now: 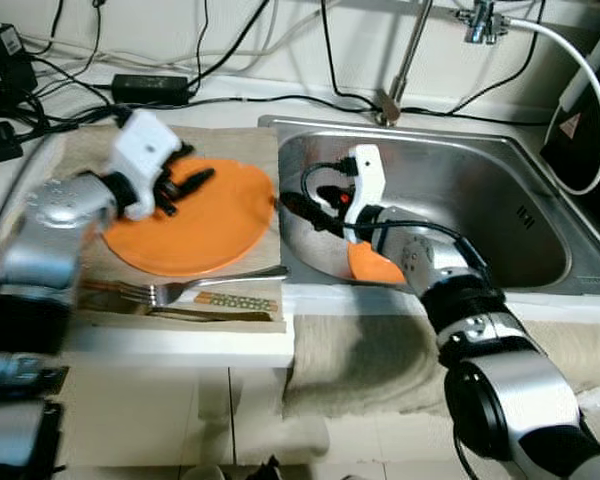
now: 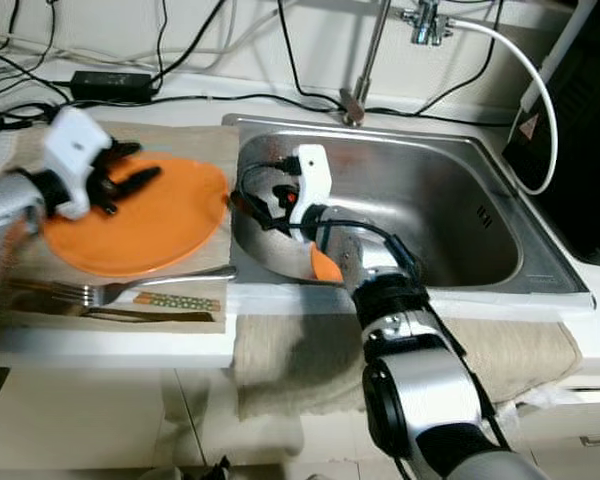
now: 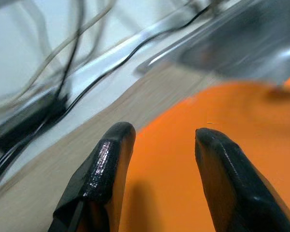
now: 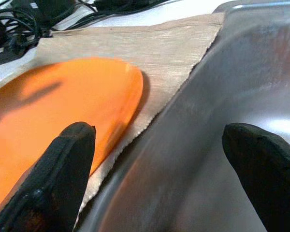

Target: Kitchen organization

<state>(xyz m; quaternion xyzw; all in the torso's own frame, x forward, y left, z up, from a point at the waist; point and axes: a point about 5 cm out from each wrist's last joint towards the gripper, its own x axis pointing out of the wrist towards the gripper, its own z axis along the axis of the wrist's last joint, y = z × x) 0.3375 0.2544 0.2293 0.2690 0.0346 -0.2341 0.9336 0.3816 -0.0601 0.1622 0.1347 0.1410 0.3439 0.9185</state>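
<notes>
An orange plate (image 1: 195,220) lies on a beige mat (image 1: 90,150) left of the steel sink (image 1: 500,210). My left gripper (image 1: 188,188) hovers open just over the plate's far left part, with nothing between its fingers (image 3: 104,164). My right gripper (image 1: 305,200) is above the sink at its left edge, pointing towards the plate, its fingers (image 4: 63,164) wide apart and empty. An orange object (image 1: 372,265) lies in the sink under my right forearm, partly hidden. A fork (image 1: 195,290) and a utensil with a patterned handle (image 1: 235,301) rest on the mat's front edge.
A faucet (image 1: 405,60) rises behind the sink, with a white hose (image 1: 590,110) at the right. Black cables and a power adapter (image 1: 150,88) run along the back of the counter. A beige towel (image 1: 380,350) hangs over the counter front.
</notes>
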